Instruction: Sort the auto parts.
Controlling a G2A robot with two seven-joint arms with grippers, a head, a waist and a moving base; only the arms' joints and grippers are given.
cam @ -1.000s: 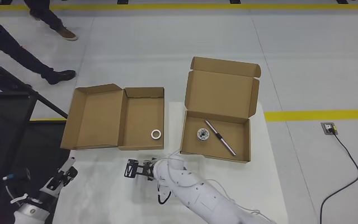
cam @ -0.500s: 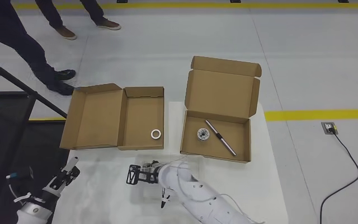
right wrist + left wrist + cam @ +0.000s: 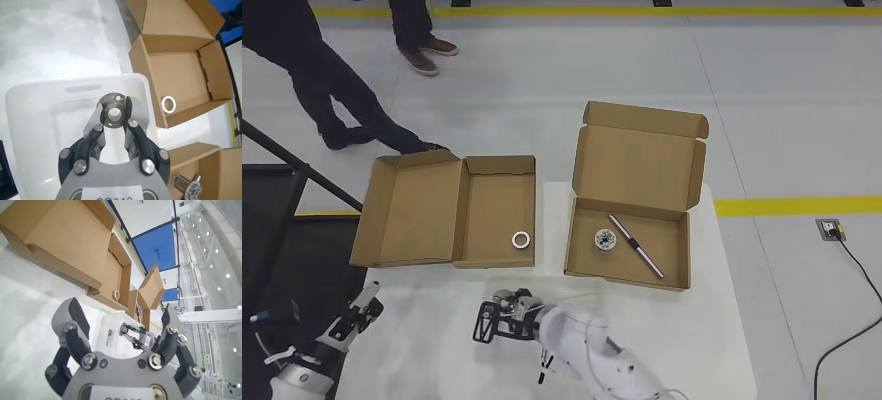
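Top view, bench (image 3: 712,330): white surface carrying two open cardboard boxes and one clear bin.
Left box (image 3: 492,195): at the far-left corner of the bench, lid laid flat out past the left edge.
Right box (image 3: 642,265): along the far edge toward the right corner, lid standing up behind it, well apart from the left box.
Clear bin (image 3: 75,79): toward the near edge of the bench, just beside the near wall of the left box.
Right gripper (image 3: 114,113): above the clear bin, jaws clamped against the barrel of the flanged bushing.
Left gripper (image 3: 121,309): at the near-left corner of the bench, jaws spread wide, nothing between them.
Rod (image 3: 634,244): slim metal bar lying diagonally on the floor of the right box.
Gear part (image 3: 604,239): small toothed metal piece in the right box, just beside the rod.
Flanged bushing (image 3: 114,113): metal sleeve with a drilled flange, held clear over the bin, bore facing the right wrist camera.
Washer (image 3: 168,104): flat metal ring on the floor of the left box, at the corner nearest the bin.
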